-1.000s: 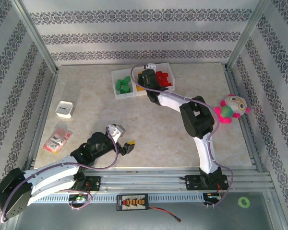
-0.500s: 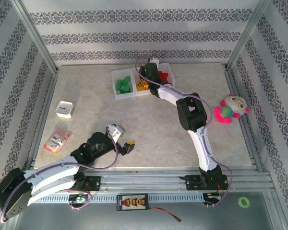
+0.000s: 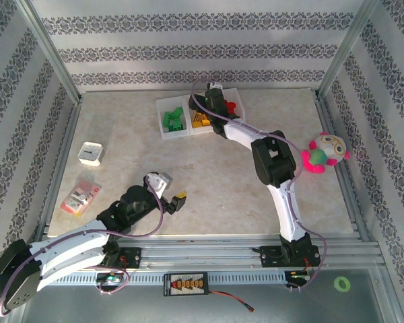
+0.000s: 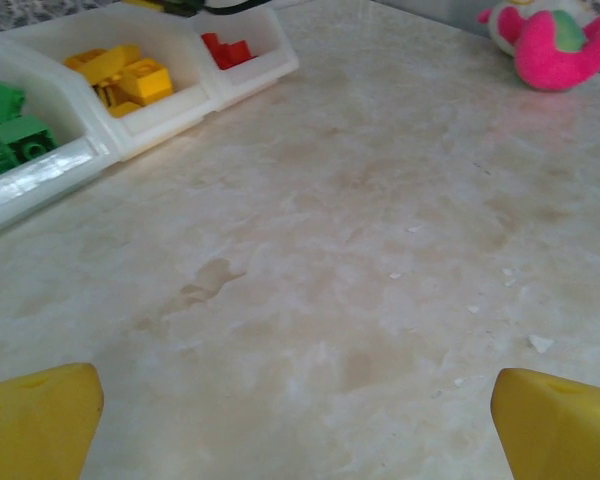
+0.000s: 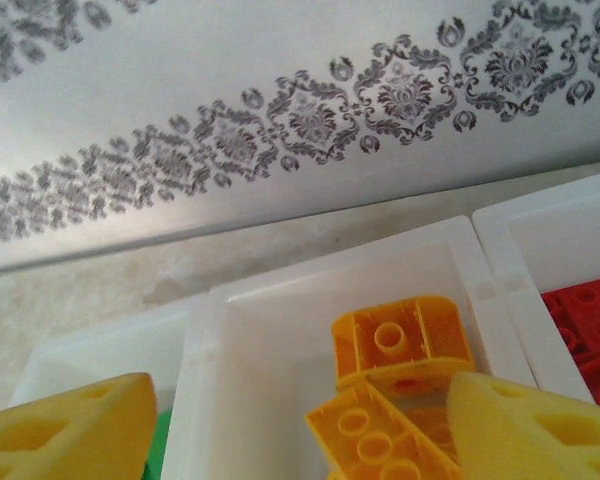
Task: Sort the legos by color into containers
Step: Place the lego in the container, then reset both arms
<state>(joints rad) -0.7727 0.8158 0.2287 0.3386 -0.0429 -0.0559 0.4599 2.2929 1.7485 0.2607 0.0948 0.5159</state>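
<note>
- Your right tool (image 3: 212,101) hangs over the middle bin of the containers (image 3: 175,134), which stand in a row at the far edge of the worktop (image 3: 209,175), close to the patterned back wall (image 3: 188,50).
- Its yellow fingers (image 5: 60,430) stand spread. The yellow legos (image 5: 400,340) lie loose on the bin floor below them, inside the white rim.
- The green legos (image 3: 174,120) fill the left bin and the red legos (image 3: 230,108) the right bin. The bin walls touch side by side.
- Your left tool (image 3: 175,200) is held well up near the near edge of the worktop, pointing toward the containers. Its fingers (image 4: 40,420) are spread wide, with bare worktop between them.
- You have a broad bare stretch of worktop between the left tool and the front walls of the containers.
- The right arm (image 3: 276,168) runs on a slant from its base at the near edge up to the bins, crossing the right half of the worktop.
- Along the left rail lie a small white box (image 3: 90,153) and a pink-and-red packet (image 3: 81,196), well apart from the containers.
- At the right edge a plush toy (image 3: 321,153) lies near the right arm's elbow, close to the side rail.
</note>
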